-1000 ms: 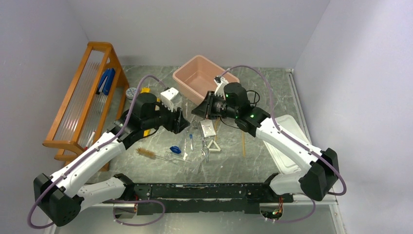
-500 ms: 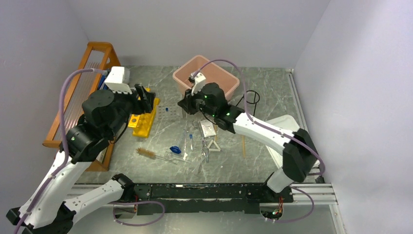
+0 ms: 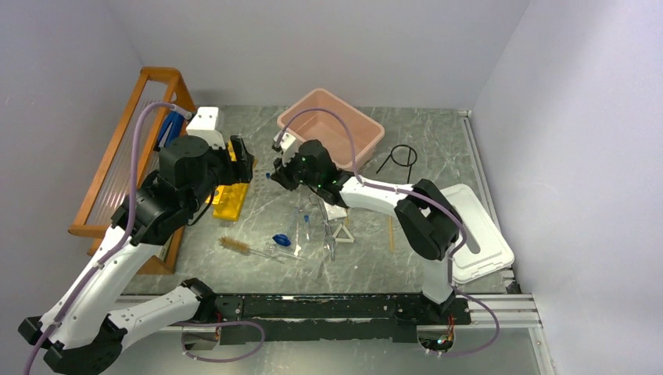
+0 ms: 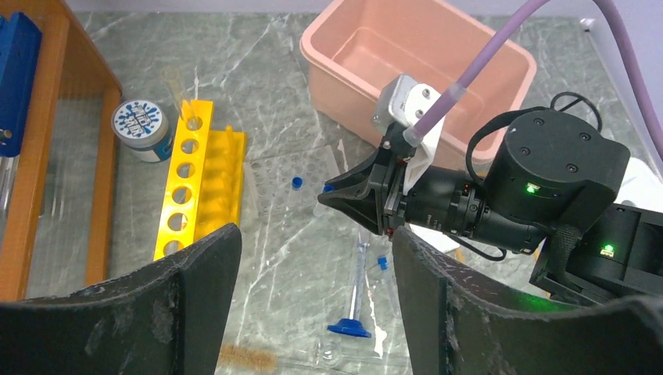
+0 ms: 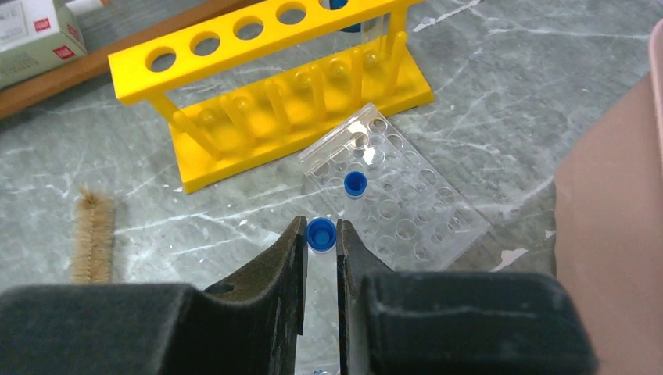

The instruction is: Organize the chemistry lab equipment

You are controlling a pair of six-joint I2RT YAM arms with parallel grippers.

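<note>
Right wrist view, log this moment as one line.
right tool: shut on blue-capped tube | near: clear well tray | left tool: open, empty

The yellow tube rack is glossy plastic on a smooth, marble-veined tabletop. Before the rack, the well plate is clear plastic, the brush rough-bristled, the blue-capped clear tube glossy.

One yellow rack, one pink tub, one brush, one white lid.
</note>
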